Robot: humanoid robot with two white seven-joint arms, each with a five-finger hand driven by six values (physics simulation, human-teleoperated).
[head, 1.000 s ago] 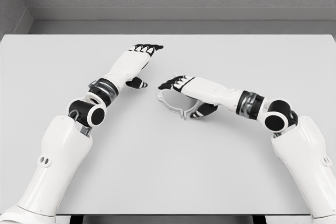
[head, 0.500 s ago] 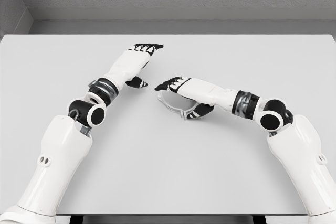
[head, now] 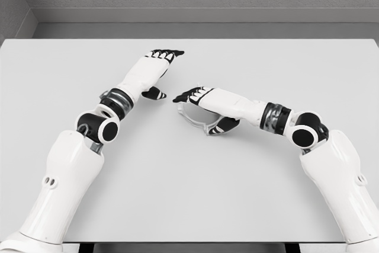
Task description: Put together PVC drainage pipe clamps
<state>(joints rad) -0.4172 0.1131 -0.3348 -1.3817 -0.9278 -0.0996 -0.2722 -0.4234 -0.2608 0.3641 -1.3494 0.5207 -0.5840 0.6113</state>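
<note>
Clamp: pale ring-shaped pipe clamp (head: 190,117) lies flat on the surface (head: 189,194), near the middle, its right part hidden under the right hand.
Right hand: right hand (head: 204,98) reaches in from the right and sits over the clamp, palm down; the fingers (head: 185,96) are stretched toward the left above the ring's far side, and the thumb (head: 223,125) is at the ring's near right end. I cannot tell if it touches or grips the clamp.
Left hand: left hand (head: 155,66) is held on its side above the surface, fingers extended and relaxed, holding nothing, apart from the clamp, to its upper left.
</note>
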